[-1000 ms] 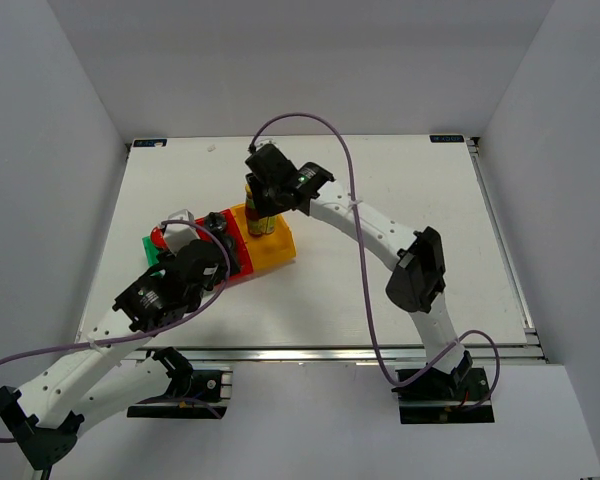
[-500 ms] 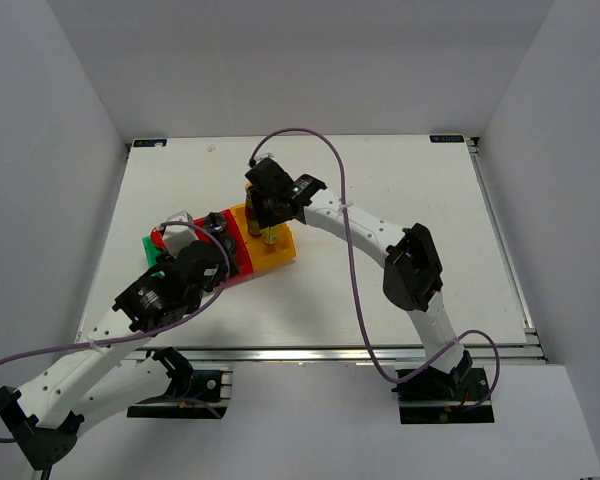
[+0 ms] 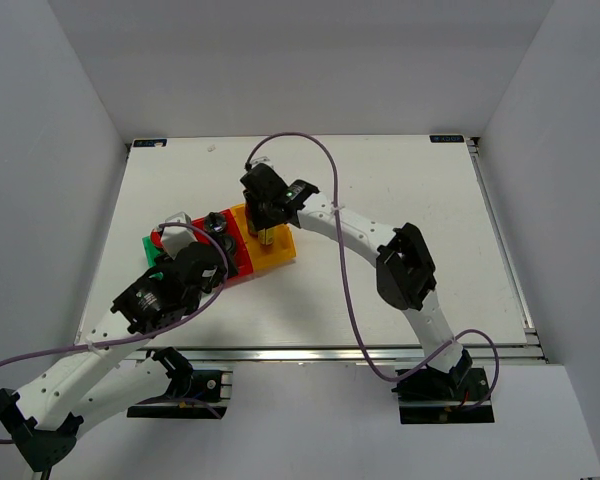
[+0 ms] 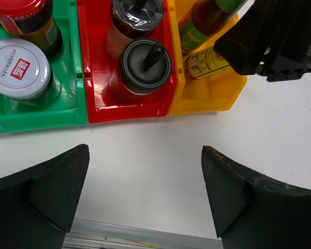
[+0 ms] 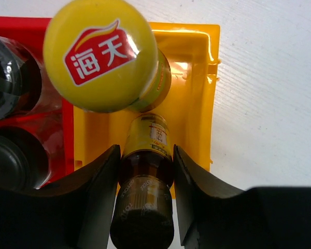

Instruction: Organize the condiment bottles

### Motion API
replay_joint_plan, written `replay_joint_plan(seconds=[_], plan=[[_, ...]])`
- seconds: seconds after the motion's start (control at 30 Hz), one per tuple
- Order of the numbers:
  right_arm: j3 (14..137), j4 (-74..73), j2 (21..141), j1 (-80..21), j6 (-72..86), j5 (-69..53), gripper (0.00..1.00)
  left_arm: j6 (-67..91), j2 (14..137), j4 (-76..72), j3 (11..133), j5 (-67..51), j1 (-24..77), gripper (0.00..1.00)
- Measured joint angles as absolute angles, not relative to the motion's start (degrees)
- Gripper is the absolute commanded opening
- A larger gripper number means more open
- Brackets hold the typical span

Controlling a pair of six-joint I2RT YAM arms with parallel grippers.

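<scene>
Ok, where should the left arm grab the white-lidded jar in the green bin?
By its lid, from straight above. The white-lidded jar stands upright inside the green bin, whose walls and the red-lidded jar behind likely block a side approach.

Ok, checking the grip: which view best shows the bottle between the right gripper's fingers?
Right wrist: the brown bottle sits between both fingers, cap and yellow label clear. Left wrist shows only its labelled part in the yellow bin. Top external mostly hides it under the right gripper.
</scene>
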State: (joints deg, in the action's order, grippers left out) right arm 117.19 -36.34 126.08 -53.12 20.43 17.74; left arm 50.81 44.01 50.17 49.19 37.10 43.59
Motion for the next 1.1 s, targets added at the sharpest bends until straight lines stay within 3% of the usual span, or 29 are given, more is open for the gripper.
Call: replay_joint_plan(seconds=[0.4, 0.5, 0.57, 0.6, 0.9, 1.1], plan=[[117.56, -36.05, 128.01, -53.8, 20.58, 18.81, 0.58, 51.53, 42.94, 50.39, 48.75, 37.1, 43.59, 0.98], [117.91, -36.03, 128.01, -53.98, 20.62, 19.07, 0.68, 51.7, 42.78, 50.81, 48.31, 37.1, 43.59, 0.98], [118.15, -36.1, 128.01, -54.02, 20.73, 19.16, 0.86, 51.86, 42.78, 50.85, 48.31, 37.1, 43.59, 0.98], [118.41, -36.16, 128.01, -54.06, 20.75, 19.2, 0.89, 51.94, 42.7, 50.89, 48.29, 37.1, 43.59, 0.98], [119.11, -36.73, 126.52, -54.85, 20.25, 20.62, 0.89, 52.03, 41.36, 51.0, 48.31, 37.15, 43.59, 0.98], [113.6, -36.58, 115.57, -54.94, 19.35, 22.92, 0.89, 52.42, 41.36, 51.59, 48.4, 37.34, 43.59, 0.98]])
